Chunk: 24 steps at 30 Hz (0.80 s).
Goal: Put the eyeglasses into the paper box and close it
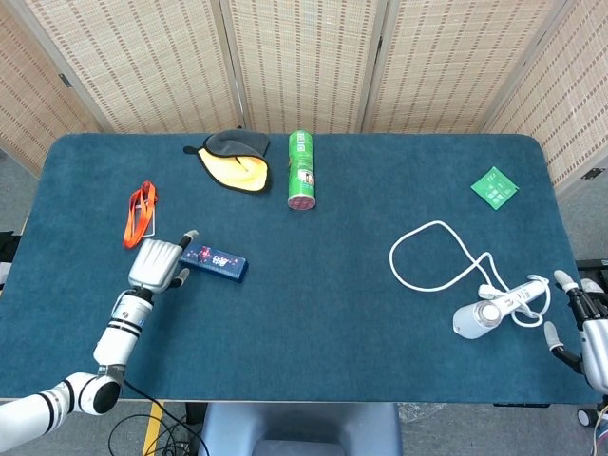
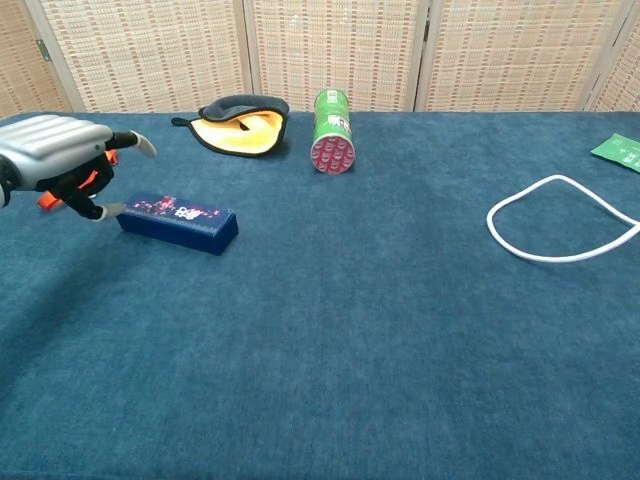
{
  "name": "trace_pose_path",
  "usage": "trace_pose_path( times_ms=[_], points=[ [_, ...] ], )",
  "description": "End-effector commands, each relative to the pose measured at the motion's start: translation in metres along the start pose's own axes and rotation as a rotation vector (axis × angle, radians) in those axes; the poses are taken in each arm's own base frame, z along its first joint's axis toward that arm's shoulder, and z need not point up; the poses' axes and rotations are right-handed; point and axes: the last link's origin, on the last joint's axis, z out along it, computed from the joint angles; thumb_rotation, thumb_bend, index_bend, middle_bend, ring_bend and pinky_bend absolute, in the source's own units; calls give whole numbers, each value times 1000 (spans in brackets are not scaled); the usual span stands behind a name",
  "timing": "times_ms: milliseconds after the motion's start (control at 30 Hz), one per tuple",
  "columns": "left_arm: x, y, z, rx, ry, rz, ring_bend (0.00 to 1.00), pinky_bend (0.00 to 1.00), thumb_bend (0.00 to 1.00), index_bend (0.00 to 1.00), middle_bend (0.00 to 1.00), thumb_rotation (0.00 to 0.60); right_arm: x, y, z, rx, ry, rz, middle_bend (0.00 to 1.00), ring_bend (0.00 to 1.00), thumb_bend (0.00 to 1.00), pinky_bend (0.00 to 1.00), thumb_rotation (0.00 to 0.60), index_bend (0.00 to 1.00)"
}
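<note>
Head view: left hand [image 1: 157,263] fingers spread, empty, beside closed paper box [image 1: 214,260]; right hand [image 1: 584,328] spread, empty.

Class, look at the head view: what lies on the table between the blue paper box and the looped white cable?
Nothing: between the blue paper box and the white cable only bare blue table shows in the head view.

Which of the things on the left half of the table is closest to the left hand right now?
The dark blue box, lying just right of the left hand. The orange strap sits farther back.
</note>
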Motion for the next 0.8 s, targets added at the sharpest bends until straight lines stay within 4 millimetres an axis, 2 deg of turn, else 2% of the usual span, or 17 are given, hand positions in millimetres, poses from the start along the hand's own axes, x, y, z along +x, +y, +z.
trace_pose_path(
  times_ms=[33,433,500,667,800],
  points=[
    [-10,1,3,-9,-34,13,765,927,372,199,831,600,0,-1,0,3,2,1,255,409,421,244,600,100],
    [-28,33,34,-80,-72,92,784,927,371,210,835,600,-2,0,-2,-8,0,2,255,409,421,244,600,100],
    [-29,37,38,-84,-62,95,792,927,371,252,844,600,-2,2,-3,-13,0,2,255,409,421,244,600,100],
    [-29,43,42,-97,-20,96,822,927,371,470,882,600,-2,4,-3,-19,-1,4,255,409,421,244,600,100],
    [-29,43,42,-102,-9,88,824,927,371,486,884,600,-3,4,-3,-18,-2,5,255,409,421,243,600,100]
  ],
)
